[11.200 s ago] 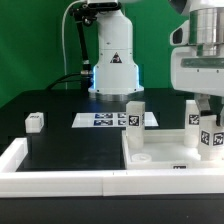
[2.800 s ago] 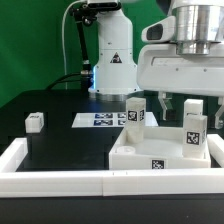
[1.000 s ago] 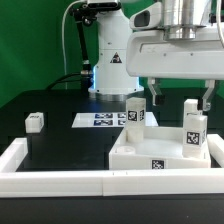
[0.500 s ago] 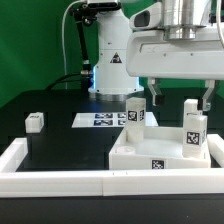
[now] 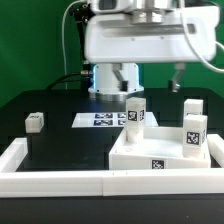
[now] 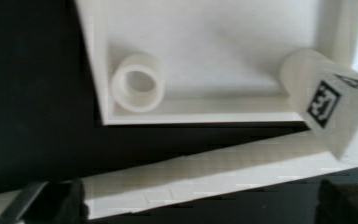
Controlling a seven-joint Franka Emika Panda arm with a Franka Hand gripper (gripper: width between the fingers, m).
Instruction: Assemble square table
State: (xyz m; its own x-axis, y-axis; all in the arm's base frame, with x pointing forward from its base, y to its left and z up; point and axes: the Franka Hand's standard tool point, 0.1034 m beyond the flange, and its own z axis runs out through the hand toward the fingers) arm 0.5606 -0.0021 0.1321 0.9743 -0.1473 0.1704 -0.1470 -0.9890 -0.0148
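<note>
The square tabletop (image 5: 150, 150) lies at the exterior view's right, against the white rim, with a tag on its front edge. Three tagged legs stand upright on it: one at the back left (image 5: 135, 112), one at the back right (image 5: 192, 107), one at the front right (image 5: 193, 131). A fourth leg (image 5: 35, 121) lies apart on the black surface at the left. My gripper (image 5: 150, 74) is open and empty, high above the tabletop's front edge. The wrist view shows a tabletop corner with its round hole (image 6: 140, 85), one leg (image 6: 336, 100), and my gripper (image 6: 194, 205) wide open.
The marker board (image 5: 100, 119) lies flat behind the tabletop, near the robot base (image 5: 113, 60). The long white rim (image 5: 60, 180) borders the black work surface at the front and left, and crosses the wrist view (image 6: 211, 165) diagonally.
My gripper has risen and moved toward the exterior view's left, away from the right-hand legs. It has opened wider and let go of the front-right leg. The tabletop and the legs on it have shifted and turned.
</note>
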